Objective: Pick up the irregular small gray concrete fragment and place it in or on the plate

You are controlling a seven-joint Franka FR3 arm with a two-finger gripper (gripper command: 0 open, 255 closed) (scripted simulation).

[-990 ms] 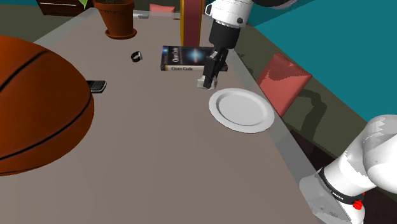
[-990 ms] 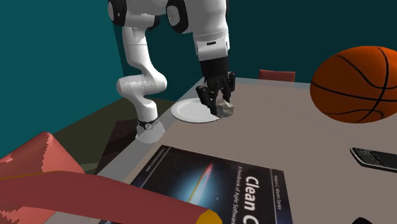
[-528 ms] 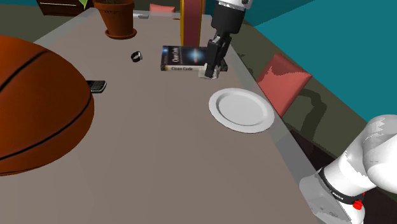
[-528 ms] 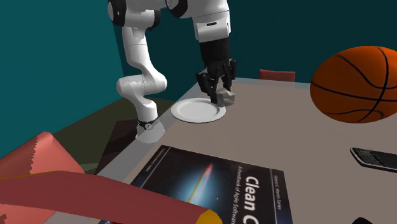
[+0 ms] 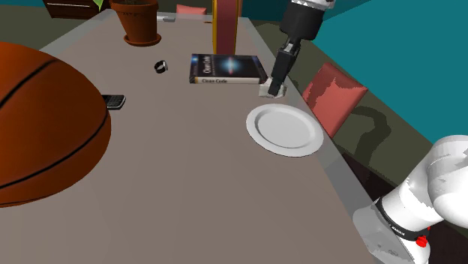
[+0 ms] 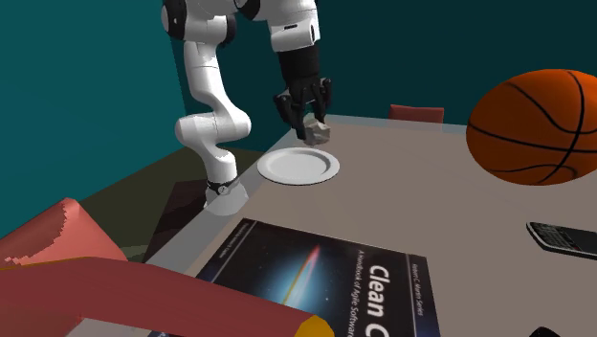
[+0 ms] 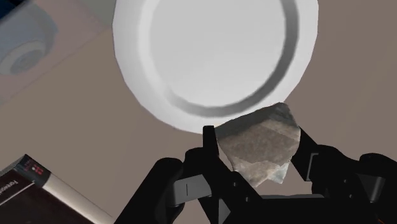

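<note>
A small rough grey concrete fragment [image 7: 261,145] is clasped between my black fingers; my gripper [image 7: 257,156] is shut on it. The fragment [image 6: 317,130] hangs in the air above the table, just over the rim of the white plate [image 6: 298,166]. In the shoulder view my gripper [image 5: 274,88] holds the fragment [image 5: 271,91] above the plate's [image 5: 285,129] far edge, beside the book. In the wrist view the round plate [image 7: 216,54] lies below and ahead of the fingers.
A book [image 5: 225,68] lies behind the plate. A large basketball [image 5: 41,124] fills the shoulder view's left. A black phone [image 5: 114,100], a small dark ring [image 5: 160,67] and a plant pot [image 5: 141,22] stand farther back. Red chairs [image 5: 334,94] flank the table edge.
The gripper has risen with the fragment and carried it toward the shoulder view's right, from beside the book to above the plate's far rim.
</note>
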